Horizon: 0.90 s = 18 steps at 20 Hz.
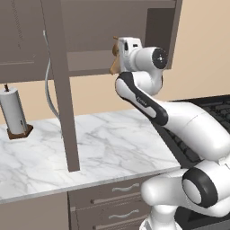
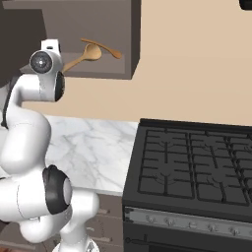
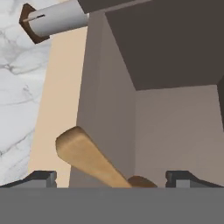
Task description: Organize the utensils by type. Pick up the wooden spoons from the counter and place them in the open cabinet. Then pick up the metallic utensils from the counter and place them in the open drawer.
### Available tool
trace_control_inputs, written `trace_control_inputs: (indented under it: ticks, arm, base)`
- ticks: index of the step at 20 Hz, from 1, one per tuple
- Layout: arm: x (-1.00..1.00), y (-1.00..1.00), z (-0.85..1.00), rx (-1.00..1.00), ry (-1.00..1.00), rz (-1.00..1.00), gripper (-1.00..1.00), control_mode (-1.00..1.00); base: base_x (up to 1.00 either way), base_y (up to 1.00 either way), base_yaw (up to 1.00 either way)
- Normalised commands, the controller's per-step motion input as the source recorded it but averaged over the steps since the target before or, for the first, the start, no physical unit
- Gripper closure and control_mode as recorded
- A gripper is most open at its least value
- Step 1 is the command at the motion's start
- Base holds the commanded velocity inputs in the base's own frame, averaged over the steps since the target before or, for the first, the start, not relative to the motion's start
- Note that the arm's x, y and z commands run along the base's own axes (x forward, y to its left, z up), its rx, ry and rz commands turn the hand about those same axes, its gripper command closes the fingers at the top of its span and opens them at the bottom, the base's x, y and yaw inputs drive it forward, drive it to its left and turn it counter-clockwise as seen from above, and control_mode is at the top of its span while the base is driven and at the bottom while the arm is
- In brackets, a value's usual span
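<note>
I see the fingers (image 3: 111, 178) spread wide, gripping nothing, raised at the open cabinet (image 2: 129, 44). Between them lies the wooden spoon (image 3: 89, 162), resting on the cabinet's shelf (image 2: 106, 67). Below, the marble counter (image 1: 108, 143) carries a paper towel roll (image 1: 13, 111) at its far left.

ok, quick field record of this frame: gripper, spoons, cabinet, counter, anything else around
gripper: open, at the cabinet opening, nothing held
wooden spoon: lying on the cabinet's inner shelf, a second wooden utensil beside it
cabinet: open, door swung out over the counter
counter: white marble
paper towel holder: upright on the counter
stove: beside the counter
</note>
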Motion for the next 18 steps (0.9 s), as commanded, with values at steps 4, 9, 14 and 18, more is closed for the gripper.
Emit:
trace_control_inputs:
  ticks: [4,9,14,18]
  arm:
    - [-0.15,-0.38,-0.14,-0.17,0.0,-0.09,-1.0,-1.0]
    - [0.36,0.1,-0.21,-0.04,-0.07,0.0,-1.0,-1.0]
    - [0.38,0.17,-0.15,0.01,0.0,0.02,-1.0,-1.0]
    - [0.38,0.22,-0.02,0.04,-0.01,0.06,-1.0,-1.0]
  base:
    - [0.0,0.0,0.0]
    - [0.0,0.0,0.0]
    - [0.0,0.0,0.0]
    - [0.0,0.0,0.0]
